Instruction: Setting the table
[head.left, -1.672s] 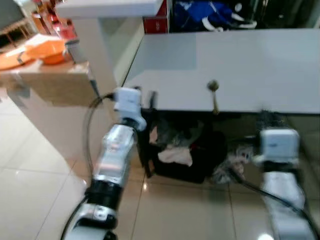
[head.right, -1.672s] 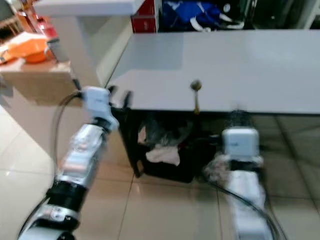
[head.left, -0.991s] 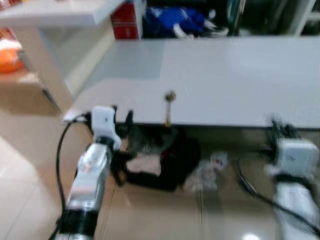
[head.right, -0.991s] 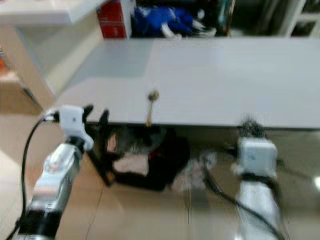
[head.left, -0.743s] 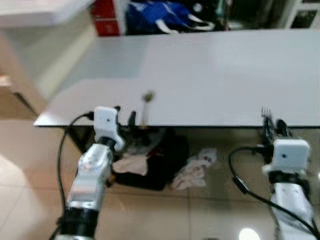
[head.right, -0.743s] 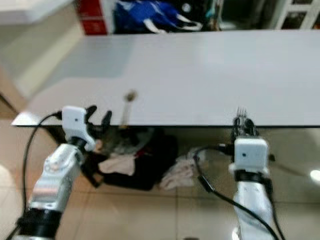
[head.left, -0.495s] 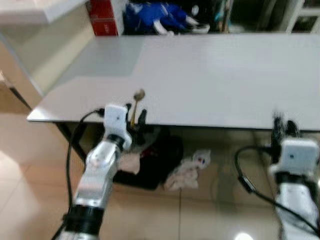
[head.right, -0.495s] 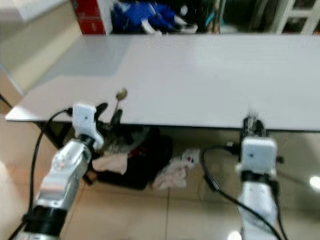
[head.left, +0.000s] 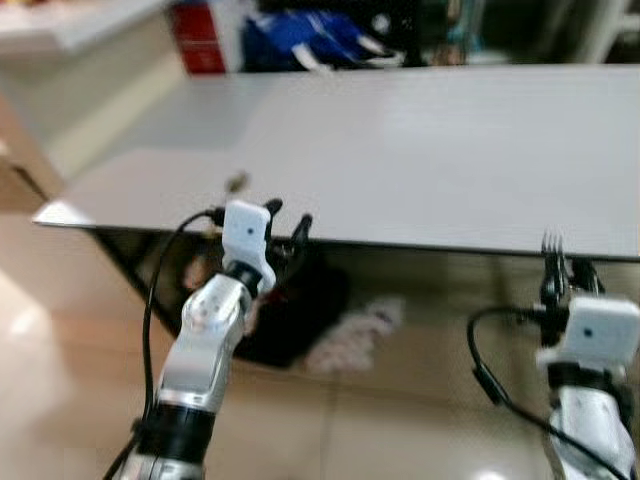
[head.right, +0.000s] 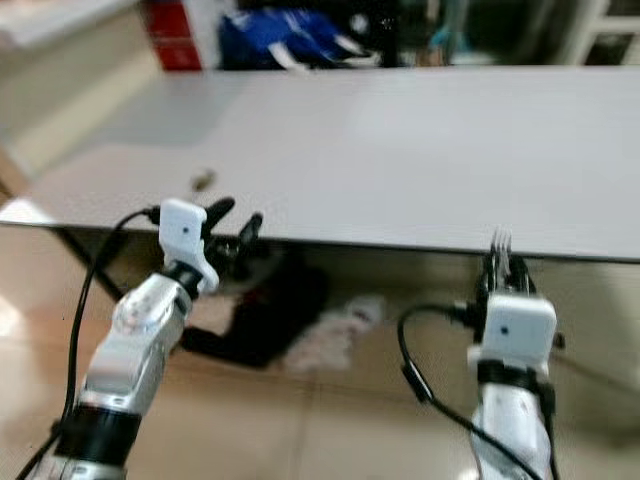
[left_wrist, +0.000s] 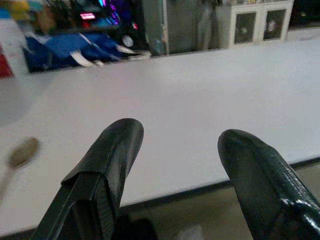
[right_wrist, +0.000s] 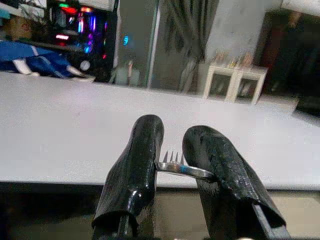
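Note:
A small spoon (head.left: 237, 182) lies on the wide pale grey table (head.left: 430, 140) near its front left edge; it shows blurred in the left wrist view (left_wrist: 20, 152). My left gripper (head.left: 287, 218) is raised at the table's front edge just right of the spoon, open, with nothing between its fingers (left_wrist: 120, 145). Over on the right, at the front edge, my right gripper (head.left: 562, 272) is shut on a metal fork (right_wrist: 175, 165). The fork's tines (head.left: 550, 243) point forward toward the table edge.
Under the table sit a black bag with clothes (head.left: 290, 310) and a white cloth (head.left: 350, 335) on the tiled floor. Blue fabric (head.left: 310, 35) and a red box (head.left: 200, 45) lie beyond the far edge. A pale counter (head.left: 80, 25) stands at far left.
The camera has swung and steadied on the table. My left gripper has shifted from the spoon's handle to just right of it. The right gripper still holds the fork.

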